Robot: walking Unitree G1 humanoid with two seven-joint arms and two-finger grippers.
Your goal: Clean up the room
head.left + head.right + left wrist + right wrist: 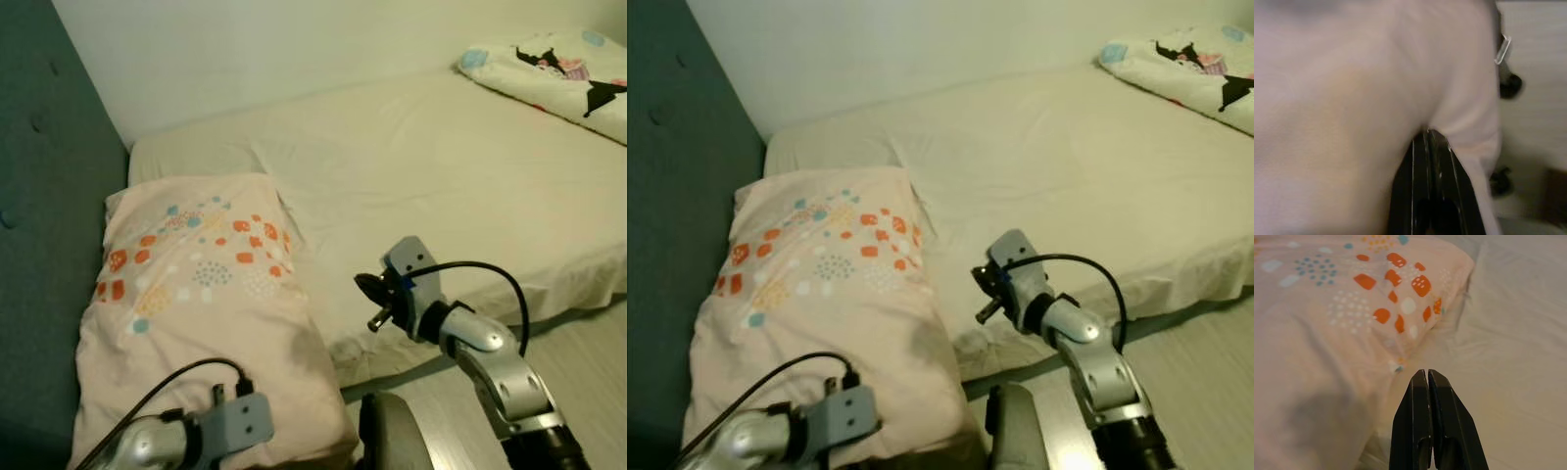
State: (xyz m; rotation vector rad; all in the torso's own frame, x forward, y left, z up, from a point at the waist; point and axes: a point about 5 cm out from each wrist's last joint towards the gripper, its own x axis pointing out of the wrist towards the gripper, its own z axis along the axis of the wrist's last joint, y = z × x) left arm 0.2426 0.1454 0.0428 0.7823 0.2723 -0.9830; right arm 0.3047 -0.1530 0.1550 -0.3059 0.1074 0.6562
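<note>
Beside pillow: R hand

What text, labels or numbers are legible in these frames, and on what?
None legible.
Pink pillow: orange, teal and white shapes, no writing.
Folded blanket at the far end of the bed: black cartoon figures and a small pink patch, too blurred to tell if it holds lettering.
Left tool and right tool: black fingers, no markings.

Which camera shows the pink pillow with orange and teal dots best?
The left eye view: the pink cotton pillow with orange and teal dots lies partly on the bed. The right eye view matches. The right wrist view shows its patterned corner; the left wrist view, blurred pink fabric.
</note>
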